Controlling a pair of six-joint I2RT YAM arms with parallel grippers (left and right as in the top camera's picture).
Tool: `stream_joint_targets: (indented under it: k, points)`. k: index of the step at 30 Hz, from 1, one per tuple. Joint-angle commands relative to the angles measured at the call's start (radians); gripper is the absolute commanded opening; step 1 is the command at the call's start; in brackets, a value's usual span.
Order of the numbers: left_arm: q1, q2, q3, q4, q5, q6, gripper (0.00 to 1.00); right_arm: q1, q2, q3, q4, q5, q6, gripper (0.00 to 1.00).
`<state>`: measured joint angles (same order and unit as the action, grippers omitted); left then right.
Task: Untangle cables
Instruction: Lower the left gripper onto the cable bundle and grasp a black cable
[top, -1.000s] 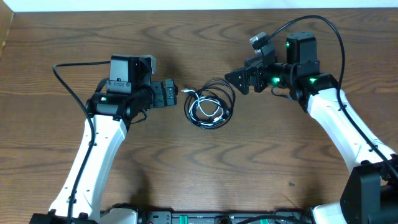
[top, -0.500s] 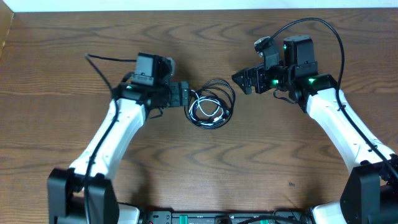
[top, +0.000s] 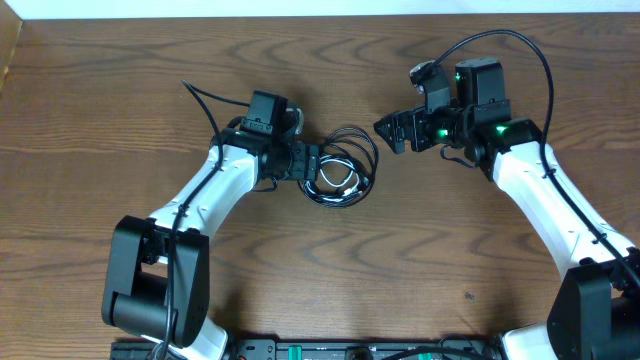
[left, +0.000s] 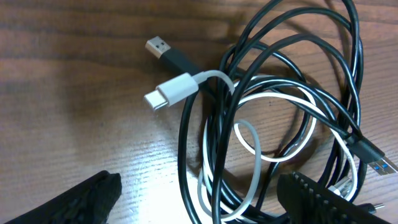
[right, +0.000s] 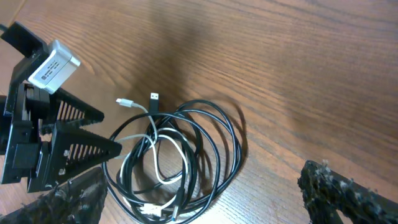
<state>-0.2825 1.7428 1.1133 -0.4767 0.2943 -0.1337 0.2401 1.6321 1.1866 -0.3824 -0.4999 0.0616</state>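
Note:
The cables lie in one tangled coil on the table. Black cable (top: 372, 160) loops around a short white cable (top: 335, 178). In the left wrist view the white cable's plug (left: 169, 92) crosses a black plug (left: 163, 50), and black strands (left: 182, 155) run between my fingers. My left gripper (top: 312, 163) (left: 199, 205) is open, straddling the coil's left edge. My right gripper (top: 385, 130) (right: 205, 199) is open and empty, hovering up and right of the coil. In its view the black loops (right: 239, 146) and the white plug (right: 126, 102) show.
The wooden table (top: 450, 260) stretches around the coil. The left gripper (right: 56, 143) shows in the right wrist view at the coil's left side. Thick black arm wires (top: 530, 45) arch over each arm.
My left arm has swung right, bringing its open gripper from beside the coil onto its left edge. The right gripper has barely shifted. The coil has not moved.

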Motion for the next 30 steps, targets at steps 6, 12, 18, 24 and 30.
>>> stream_joint_targets:
  k: [6,12,18,24,30]
  points:
    - [-0.003,0.003,0.006,0.023,0.009,0.055,0.77,0.029,0.003,0.012,-0.019,0.001,0.005,0.99]
    - [-0.005,0.003,-0.005,0.024,0.009,0.055,0.60,0.052,0.003,0.012,-0.020,0.083,0.058,0.99]
    - [-0.005,0.003,-0.012,0.023,0.013,0.054,0.46,0.051,0.003,0.012,-0.022,0.083,0.058,0.99]
    - [-0.040,0.003,-0.013,0.024,0.011,0.051,0.43,0.052,0.003,0.012,-0.023,0.083,0.058,0.99]
    - [-0.062,0.003,-0.013,0.024,-0.018,0.051,0.42,0.052,0.003,0.012,-0.038,0.083,0.058,0.99]
